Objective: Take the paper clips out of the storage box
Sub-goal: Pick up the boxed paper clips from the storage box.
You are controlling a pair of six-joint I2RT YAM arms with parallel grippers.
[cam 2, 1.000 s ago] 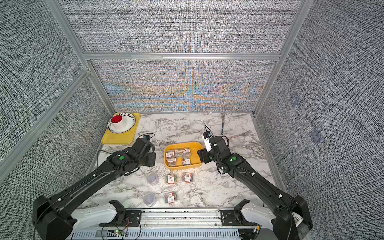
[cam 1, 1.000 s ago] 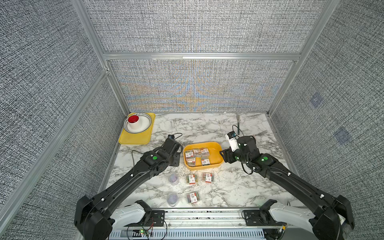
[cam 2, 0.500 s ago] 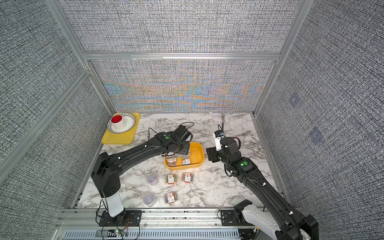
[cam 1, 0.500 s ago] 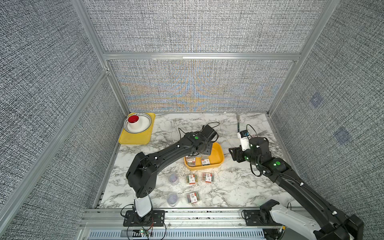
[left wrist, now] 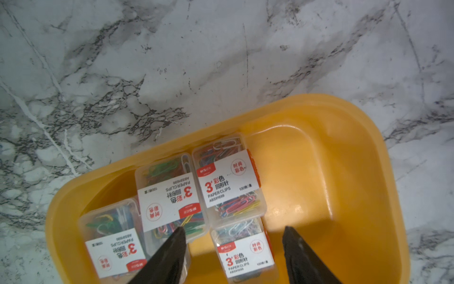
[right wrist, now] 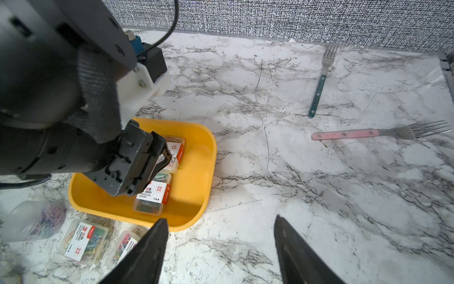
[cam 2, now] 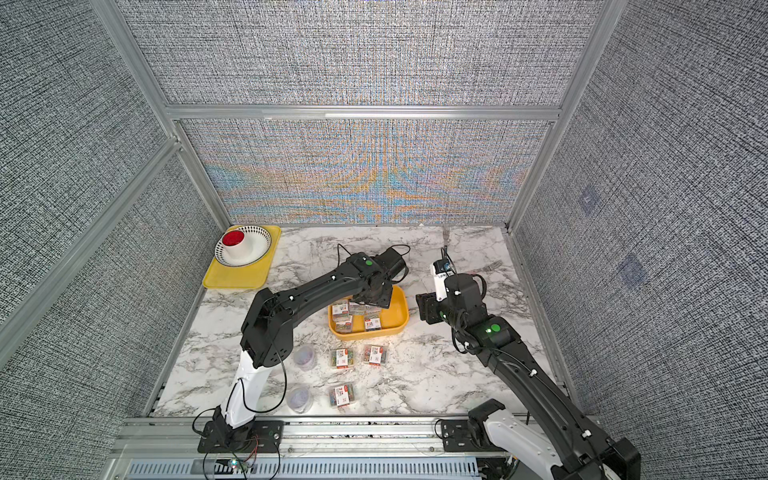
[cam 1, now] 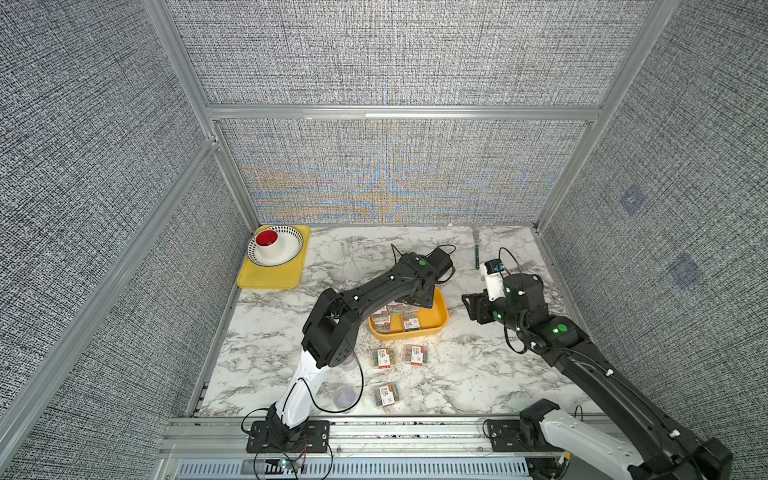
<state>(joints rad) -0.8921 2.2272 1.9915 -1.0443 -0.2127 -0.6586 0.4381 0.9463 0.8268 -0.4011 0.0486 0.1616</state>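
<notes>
Now left pincer [left wrist: 234, 230] parted above paper clips [left wrist: 228, 182] in storage box [left wrist: 344, 172]; right pincer [right wrist: 219, 220] parted; forks [right wrist: 344, 134] aside.

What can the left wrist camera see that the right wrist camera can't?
Left wrist only: four clip boxes together in the yellow tub. Right wrist only: a teal fork, a pink fork, a round clip jar, loose boxes on the marble table, the open right end effector. Both: the tub, the table, the open left end effector.
</notes>
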